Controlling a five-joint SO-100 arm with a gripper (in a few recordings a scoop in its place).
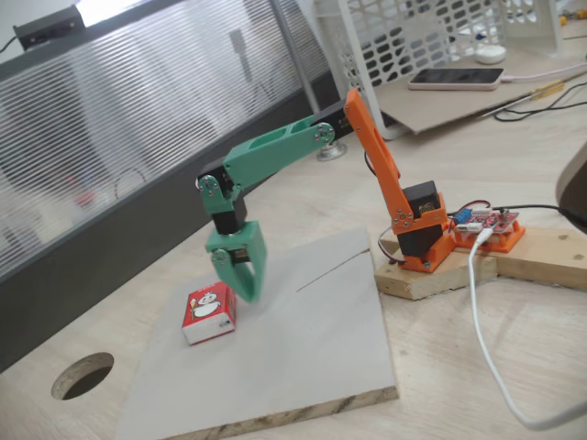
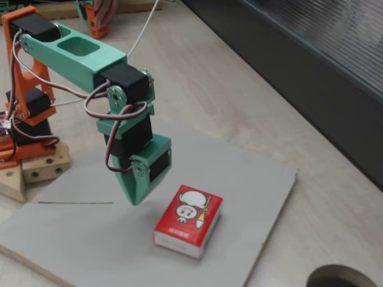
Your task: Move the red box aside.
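We see 1 small flat red carton with a white cartoon figure (image 1: 210,313) (image 2: 188,220) lying on 1 pale grey wooden board (image 1: 303,348) (image 2: 239,179), near its edge. Just beside it hangs 1 green two-finger gripper (image 1: 240,291) (image 2: 134,194), not touching it; its fingers are together.

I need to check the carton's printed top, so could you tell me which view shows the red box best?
The fixed view nearer the red box shows it best: large, cartoon top unobstructed. In the wider fixed view it appears smaller, beside the gripper.
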